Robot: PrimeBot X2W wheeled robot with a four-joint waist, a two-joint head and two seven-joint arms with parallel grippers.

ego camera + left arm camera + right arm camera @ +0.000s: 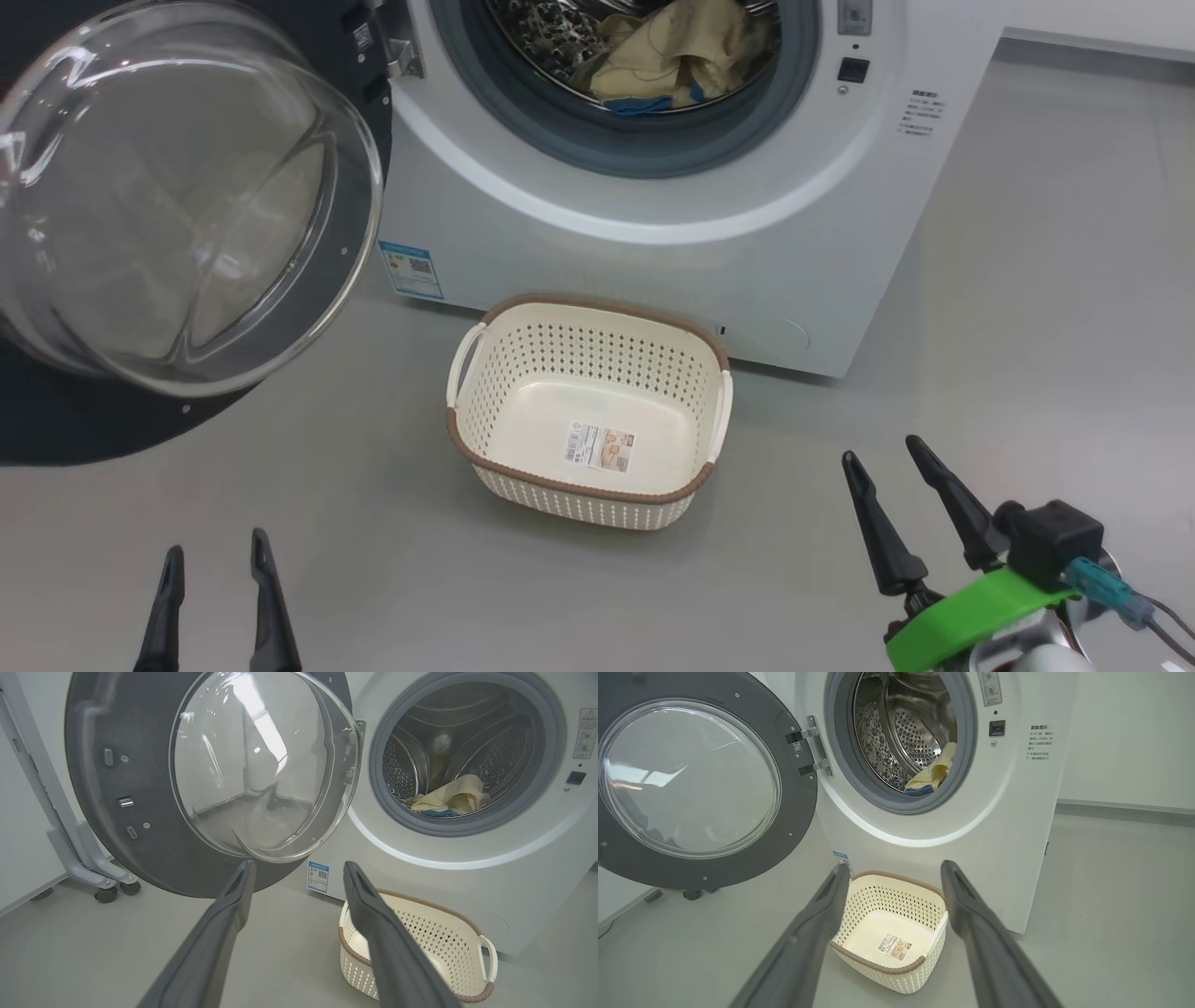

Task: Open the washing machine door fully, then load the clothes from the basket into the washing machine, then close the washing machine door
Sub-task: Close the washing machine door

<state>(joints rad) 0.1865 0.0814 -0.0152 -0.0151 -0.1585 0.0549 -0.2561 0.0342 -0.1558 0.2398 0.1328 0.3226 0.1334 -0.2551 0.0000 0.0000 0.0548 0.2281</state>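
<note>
Door (177, 215), round, glossy black around bulging glass, stands swung wide at left, presumably for loading, beyond the spread, empty left gripper (216, 546). The cream perforated plastic basket (607, 301) sits empty; pale yellow clothes (672, 47) lie inside the white front-loading washing machine (653, 261), well apart from the spread right gripper (880, 450).

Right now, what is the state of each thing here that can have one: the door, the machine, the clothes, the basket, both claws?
washing machine door: swung wide open
washing machine: drum uncovered, loaded
clothes: lying inside the drum
basket: upright on the floor, empty except its label sticker
left claw: open, holding nothing
right claw: open, holding nothing
</note>
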